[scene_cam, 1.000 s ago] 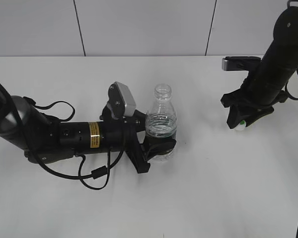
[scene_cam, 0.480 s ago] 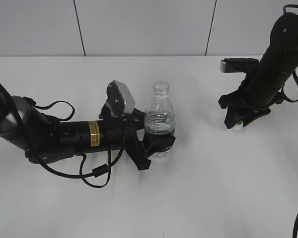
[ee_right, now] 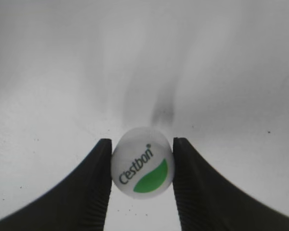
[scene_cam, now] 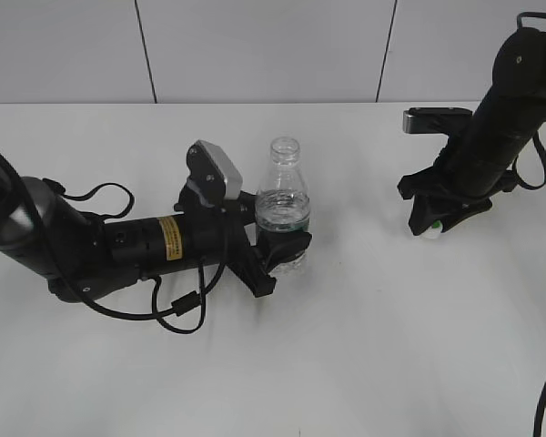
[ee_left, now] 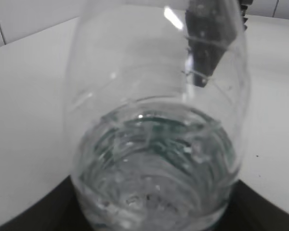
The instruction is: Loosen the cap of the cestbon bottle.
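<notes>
Item: cestbon bottle [scene_cam: 282, 211], clear plastic, part-filled with water, neck open and uncapped; stands upright near the middle of the white desk [scene_cam: 364, 346], clasped low around its body by the left gripper [scene_cam: 275, 250], whose arm lies almost flat along the desk. Item: cap [ee_right: 142, 162], white with green leaf mark and lettering; pinched between both jaws of the right gripper [scene_cam: 434, 228], well apart from the bottle toward the right side, just above or on the desk; contact with the surface cannot be told. Step in hand, by judgement: cap is already fully off, so the loosening looks complete; what remains would be setting the cap down and freeing it, then releasing the bottle without tipping it. Obscured: bottle label and base are hidden behind the left gripper in the exterior view; left wrist view is blurred and shows only the bottle's wall and water; cap barely visible from outside
</notes>
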`<action>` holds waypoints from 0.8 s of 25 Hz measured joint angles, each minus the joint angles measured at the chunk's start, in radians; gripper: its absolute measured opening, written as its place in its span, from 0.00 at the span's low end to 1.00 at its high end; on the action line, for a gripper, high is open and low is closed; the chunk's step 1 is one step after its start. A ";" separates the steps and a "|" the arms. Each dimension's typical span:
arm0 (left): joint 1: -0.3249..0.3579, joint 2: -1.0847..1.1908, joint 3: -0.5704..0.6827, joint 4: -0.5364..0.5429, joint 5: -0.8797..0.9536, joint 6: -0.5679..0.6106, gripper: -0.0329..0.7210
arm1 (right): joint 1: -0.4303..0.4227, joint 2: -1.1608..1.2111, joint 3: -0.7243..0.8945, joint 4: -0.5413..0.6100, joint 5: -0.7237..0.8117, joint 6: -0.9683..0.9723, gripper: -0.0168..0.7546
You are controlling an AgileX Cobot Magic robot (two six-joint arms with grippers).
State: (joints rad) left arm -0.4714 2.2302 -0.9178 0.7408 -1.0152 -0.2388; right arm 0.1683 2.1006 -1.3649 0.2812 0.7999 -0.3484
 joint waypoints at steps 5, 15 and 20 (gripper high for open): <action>0.000 0.000 0.000 -0.001 0.000 0.000 0.59 | 0.000 0.000 0.000 0.001 -0.003 0.001 0.40; 0.000 0.000 0.000 -0.001 0.001 0.001 0.59 | 0.000 0.030 0.000 0.004 0.007 0.001 0.42; 0.000 0.000 0.000 -0.002 0.001 0.002 0.59 | 0.000 0.030 0.000 0.004 0.013 0.001 0.67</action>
State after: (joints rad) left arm -0.4714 2.2302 -0.9178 0.7389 -1.0141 -0.2368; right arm 0.1683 2.1301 -1.3649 0.2851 0.8125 -0.3475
